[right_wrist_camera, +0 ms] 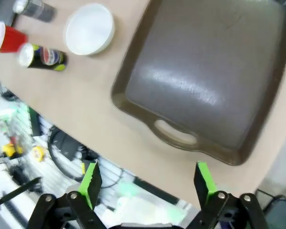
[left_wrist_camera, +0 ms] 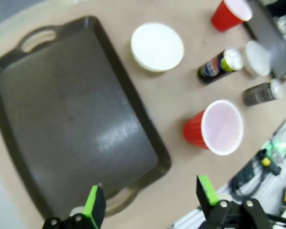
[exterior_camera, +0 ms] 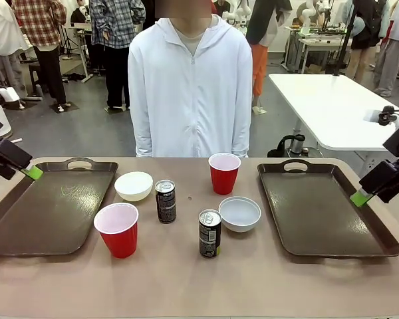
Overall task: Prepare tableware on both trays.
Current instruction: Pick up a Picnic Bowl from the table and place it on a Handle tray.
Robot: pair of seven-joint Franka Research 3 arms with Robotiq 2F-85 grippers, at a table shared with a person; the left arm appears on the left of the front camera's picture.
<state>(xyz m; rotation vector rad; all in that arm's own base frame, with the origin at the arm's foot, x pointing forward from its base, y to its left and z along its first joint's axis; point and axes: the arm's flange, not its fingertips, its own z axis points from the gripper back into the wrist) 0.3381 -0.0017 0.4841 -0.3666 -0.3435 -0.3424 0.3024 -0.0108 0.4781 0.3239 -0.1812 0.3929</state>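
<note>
Left gripper (exterior_camera: pixel 28 170): fingers spread wide with nothing between them, hovering at the far left corner of the left tray (exterior_camera: pixel 46 212). That tray lies bare on the table (exterior_camera: pixel 186 286). Near red cup (exterior_camera: pixel 118 229): upright on the table, just right of the left tray's near right corner. Far bowl (exterior_camera: pixel 133 185): on the table beyond that cup, beside the tray's right rim. Far can (exterior_camera: pixel 165 201): upright, just right of the far bowl. Near can (exterior_camera: pixel 209 232): upright, nearer and farther right. Far red cup (exterior_camera: pixel 224 173): upright toward the far edge, in front of the person (exterior_camera: pixel 189 86). Near bowl (exterior_camera: pixel 239 213): just right of the near can. Right tray (exterior_camera: pixel 326 212): bare, right of the near bowl. Right gripper (exterior_camera: pixel 364 195): fingers wide apart, holding nothing, above the right tray's right rim.
</note>
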